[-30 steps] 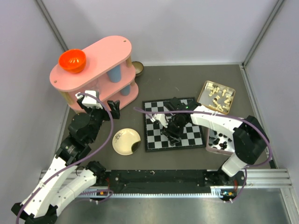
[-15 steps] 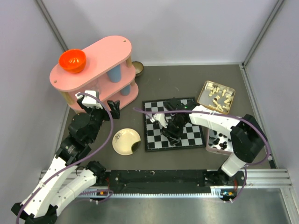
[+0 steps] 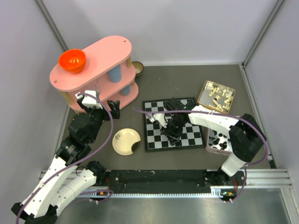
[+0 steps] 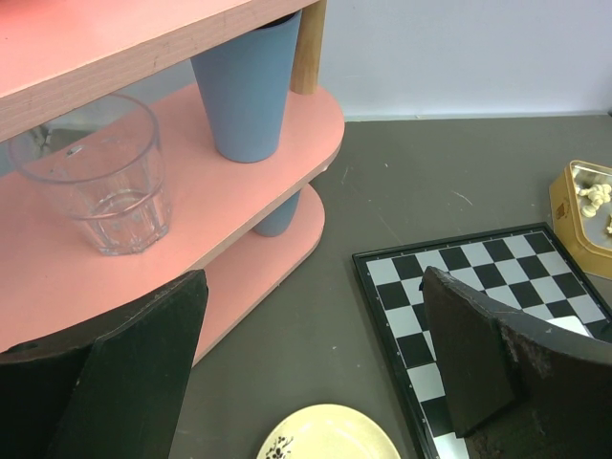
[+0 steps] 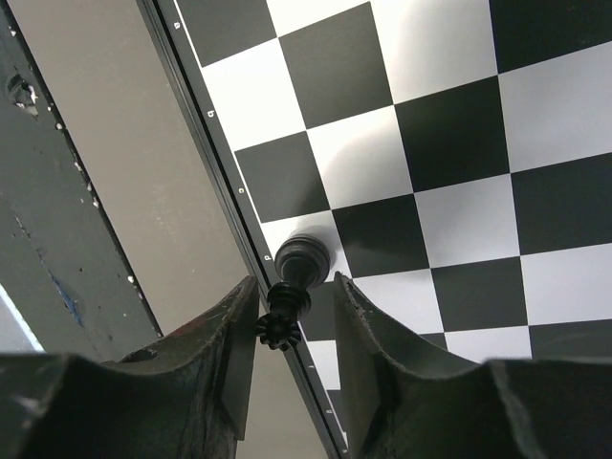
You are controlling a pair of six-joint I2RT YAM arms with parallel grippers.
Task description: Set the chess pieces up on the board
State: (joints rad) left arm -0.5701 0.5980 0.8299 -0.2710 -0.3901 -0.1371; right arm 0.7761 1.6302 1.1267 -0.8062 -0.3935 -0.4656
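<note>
The grey tabletop (image 3: 196, 77) carries a pink three-tier shelf (image 3: 100, 56) just ahead of the left gripper (image 4: 311, 368), whose jaws are spread wide with nothing between them. A clear glass (image 4: 96, 177) and a blue cup (image 4: 247, 86) stand on the shelf's middle tier in front of that gripper. The board (image 3: 153, 136) lies directly beneath the right gripper (image 5: 292, 320) and off to the right of the left one. A cream plate (image 3: 122, 142) sits between the two grippers, nearer the arm bases. A pink tray (image 3: 215, 150) of black chessmen (image 3: 216, 138) lies to the right of the right gripper, under its arm. One black chess piece (image 5: 301, 263) has its base on a white square at the board's border and its crowned head between the right gripper's narrowed jaws. One finger (image 5: 234, 330) touches the head and a thin gap shows at the other, so the piece is not clamped.
</note>
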